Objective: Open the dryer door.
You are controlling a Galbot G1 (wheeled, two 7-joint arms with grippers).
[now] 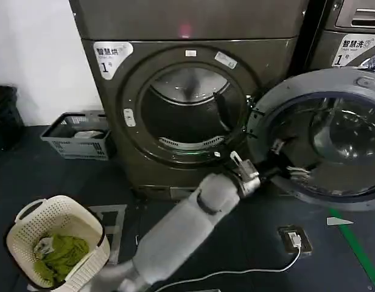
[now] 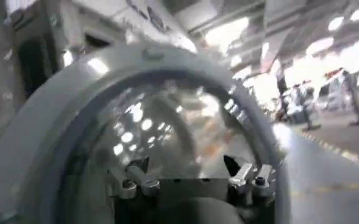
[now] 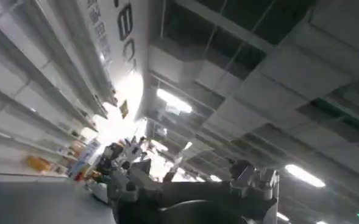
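Grey-backed dryer door [image 1: 279, 103] hangs wide open.

A white label [image 1: 112, 56] at the upper left of the dryer front [image 1: 114, 146] read "智慧烘" over "1号". A like label [image 1: 354, 50] on the twin machine [image 1: 352, 36] to the right read "智慧洗" over "1号". Small white stickers above the drum opening were too small to read.
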